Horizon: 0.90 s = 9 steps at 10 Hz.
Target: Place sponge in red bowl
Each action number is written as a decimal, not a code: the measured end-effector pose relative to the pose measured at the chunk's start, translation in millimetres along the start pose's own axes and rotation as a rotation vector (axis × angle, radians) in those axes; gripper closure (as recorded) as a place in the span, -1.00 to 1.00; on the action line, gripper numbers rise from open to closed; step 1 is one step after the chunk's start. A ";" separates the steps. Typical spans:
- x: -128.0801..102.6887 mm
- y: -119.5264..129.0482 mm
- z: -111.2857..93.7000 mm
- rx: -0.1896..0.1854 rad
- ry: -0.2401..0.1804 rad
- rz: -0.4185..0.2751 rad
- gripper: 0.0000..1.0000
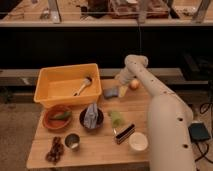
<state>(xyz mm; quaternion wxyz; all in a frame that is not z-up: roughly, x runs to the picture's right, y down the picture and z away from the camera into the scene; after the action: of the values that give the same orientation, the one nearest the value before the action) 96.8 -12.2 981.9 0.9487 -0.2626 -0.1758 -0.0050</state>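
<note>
As we read the table (100, 152) from its near edge, we logged a dark clump (54, 150) at 7 o'clock, a small metal cup (73, 142) just beside it, and a white cup (138, 141) at 5 o'clock next to a dark packet (124, 133). Mid-table, the red bowl (48, 124) at 9 o'clock held a green object (61, 115). The dark bowl (85, 125) at its 3 o'clock held a folded grey-blue cloth (92, 115). The sponge (110, 93) lay flat on the wood toward 12 o'clock, well apart from the red bowl. The gripper (122, 90) hung just at the sponge's 3 o'clock, fingers apart, holding nothing. An orange fruit (134, 84) sat beyond it. Farthest, at 10 o'clock, the yellow tub (55, 99) contained a brush (84, 86).
</note>
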 end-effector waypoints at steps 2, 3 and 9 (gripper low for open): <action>5.6 4.1 20.5 -0.042 -0.017 0.007 -0.60; 3.8 5.4 26.0 -0.059 -0.022 0.005 -0.60; 3.4 17.1 38.3 -0.137 -0.046 -0.016 0.10</action>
<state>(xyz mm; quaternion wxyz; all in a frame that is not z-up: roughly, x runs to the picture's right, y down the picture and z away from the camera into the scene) 89.1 21.9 1005.2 0.9241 -0.3257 -0.1989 -0.0188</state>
